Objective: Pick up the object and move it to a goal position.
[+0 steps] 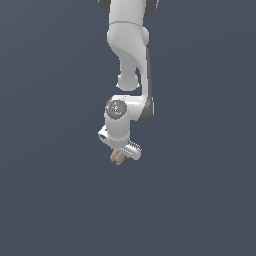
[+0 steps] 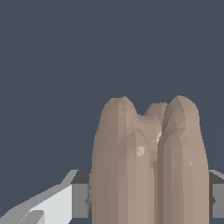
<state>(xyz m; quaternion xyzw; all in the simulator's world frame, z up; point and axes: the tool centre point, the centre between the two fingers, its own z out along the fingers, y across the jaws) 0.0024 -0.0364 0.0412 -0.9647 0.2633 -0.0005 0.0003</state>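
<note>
**Object clamped in gripper, ext. + wrist views**

Ext. view: white Panda arm (image 1: 131,55) comes down from the top edge of frame, wrist bent, gripper (image 1: 120,152) at its lower end, approx. centre of picture. The object (image 1: 117,157), small tan-brown lumpy piece, pokes out just below the gripper body, touching it; only its lower part shows, rest hidden behind the hand. Background is flat dark blue-grey all over, no surface edge or corner visible, so can't tell whether obj. is resting on anything or is clear of it.

Wrist view: obj. (image 2: 148,162) fills the lower middle of the pic, 2 tall rounded lobes w/ a smaller third lobe between and behind them, lobes joined side by side. A grey finger pad (image 2: 80,200) sits hard against one flank, the other pad (image 2: 217,200) against the opposite flank, i.e. fingers pinching the obj. from both sides, no gap seen. White finger body (image 2: 48,205) runs off toward the frame corner. Lobe tips point away from the camera.
</note>
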